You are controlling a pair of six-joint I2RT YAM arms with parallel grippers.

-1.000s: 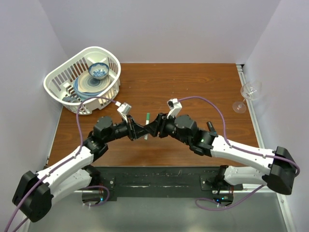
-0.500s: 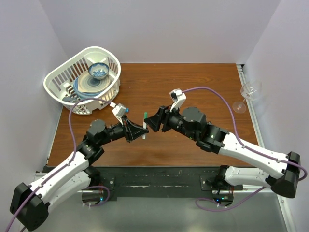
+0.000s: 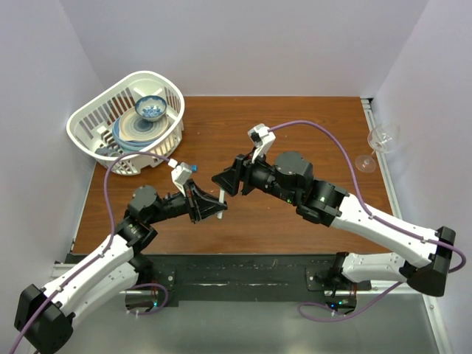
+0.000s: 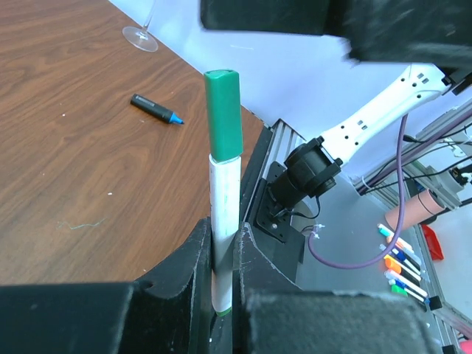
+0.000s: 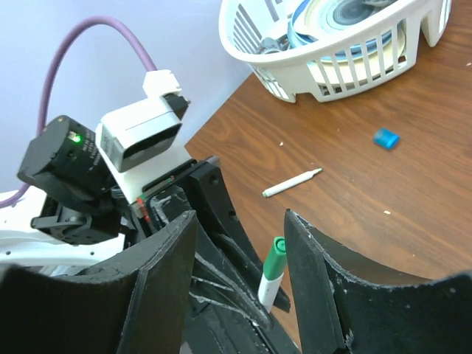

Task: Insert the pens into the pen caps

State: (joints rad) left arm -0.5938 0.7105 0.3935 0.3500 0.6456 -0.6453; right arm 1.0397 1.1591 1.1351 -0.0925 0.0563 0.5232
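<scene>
From above, your left gripper (image 3: 215, 208) sits just left of centre, clamped on a pen (image 3: 221, 203) whose long axis runs up the frame. The right gripper (image 3: 220, 183) hangs just past the pen's top end, jaws parted and empty, near it but not touching. A blue cap (image 3: 193, 168) lies on the table (image 3: 310, 125) beside the left wrist, below the basket (image 3: 164, 144) in the upper left. A wine glass (image 3: 383, 137) stands at the right edge. In the left wrist view the pen stands upright in mid-frame, its white barrel pinched low between the fingers (image 4: 188, 258). The green cap (image 4: 223, 110) on its top end looks pushed home, with only a small step at the join. The right gripper is the dark blur across the top, clear of the cap. A dark marker (image 4: 156, 108) with a bare blue tip lies in the upper left near the glass's foot. In the right wrist view the fingers (image 5: 158, 287) stand wide at both lower corners, and the capped pen rises in the gap between them, touching neither. A white pen (image 5: 292, 183) lies loose at centre, with the blue cap to its right, both well beyond the tool. You can likely count this pen as finished; the loose white pen and blue cap lie toward the basket side.
</scene>
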